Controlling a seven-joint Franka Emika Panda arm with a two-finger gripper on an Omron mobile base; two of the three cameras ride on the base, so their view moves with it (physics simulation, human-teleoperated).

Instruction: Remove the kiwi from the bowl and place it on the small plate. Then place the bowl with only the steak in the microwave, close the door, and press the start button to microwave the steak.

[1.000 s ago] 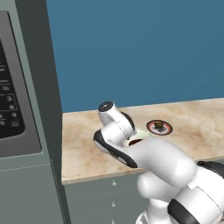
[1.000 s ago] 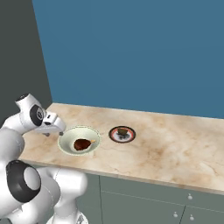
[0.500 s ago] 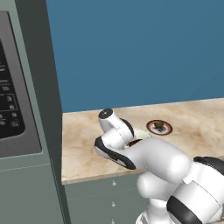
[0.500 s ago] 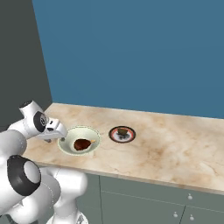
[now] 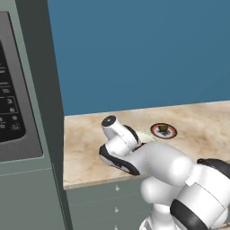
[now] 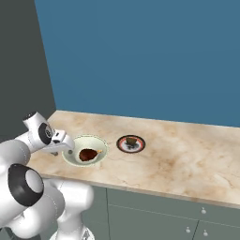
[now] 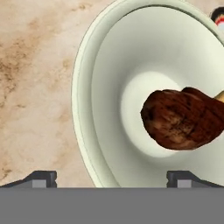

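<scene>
One piece of food sits in the bowl (image 6: 85,150): the steak (image 6: 86,154), dark reddish-brown and glossy, lying just off the middle of the cream hollow with its tan tip pointing away from the arm. The kiwi (image 6: 131,141) sits on the small plate (image 6: 131,144), just beside the bowl on the desk (image 6: 178,157), so the first part of the task looks done.

Compared with a second ago, the hand has dropped and slid in toward the near rim of the bowl; in both base views the wrist now sits lower and closer to the desk edge, while bowl, plate and food have not moved. The gripper (image 7: 112,177) has its jaws spread wide and holds nothing. In the hand view the greenish rim runs between the two dark fingertips (image 7: 41,178), one tip outside over the bare marble, the other over the inside wall. My reading is that the arm is lining up to pinch the rim, the start of carrying the bowl to the microwave (image 5: 18,103).

That oven stands to the left of the desk in the left base view, its black keypad panel (image 5: 10,110) facing the room. Small pale marks show on the keys, but most are too small to read. No brand, label or other writing can be made out anywhere else.
</scene>
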